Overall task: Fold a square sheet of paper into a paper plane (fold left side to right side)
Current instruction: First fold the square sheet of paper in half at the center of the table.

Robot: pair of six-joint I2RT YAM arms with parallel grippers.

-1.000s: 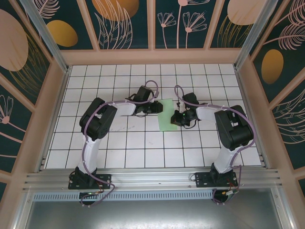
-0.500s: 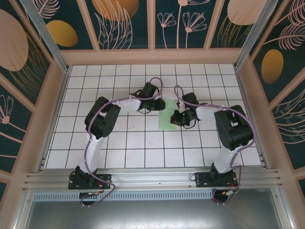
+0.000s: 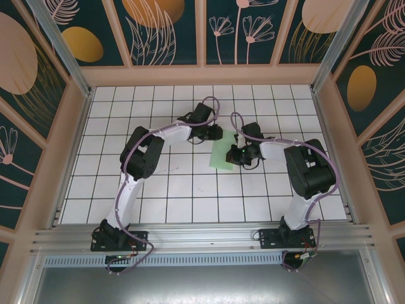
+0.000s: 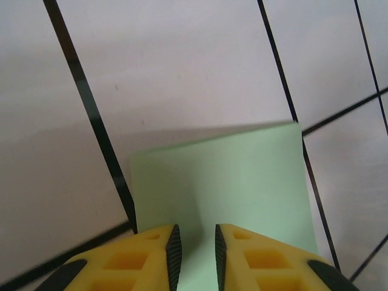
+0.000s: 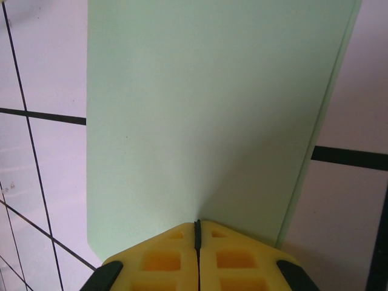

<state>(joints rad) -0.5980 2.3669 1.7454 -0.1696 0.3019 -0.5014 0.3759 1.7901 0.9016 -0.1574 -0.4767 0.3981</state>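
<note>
The square sheet of paper [image 3: 221, 159] is lying near the middle of the white tiled worktop [image 3: 177, 190]. It is folded over on itself into a narrow pale green strip that runs away from the arm bases. In the right wrist view a thin margin of a lower layer is peeking out along one long edge of the sheet [image 5: 200, 121].

The left arm is reaching forward and bending inward at the elbow, bringing the left hand [image 3: 214, 133] down to the far end of the strip. Seen from its wrist, the left hand [image 4: 194, 233] is standing narrowly parted, with the green sheet [image 4: 230, 182] showing through the slim gap and spreading out beyond the tips.

The right arm is folding in from the other side, putting the right hand [image 3: 235, 155] at the strip's right edge, about halfway along. The right hand [image 5: 197, 227] is closed tight, its two yellow fingers meeting in a hairline seam at the paper's near edge. I cannot tell whether it is pinching the paper or only pressing on it.
</note>
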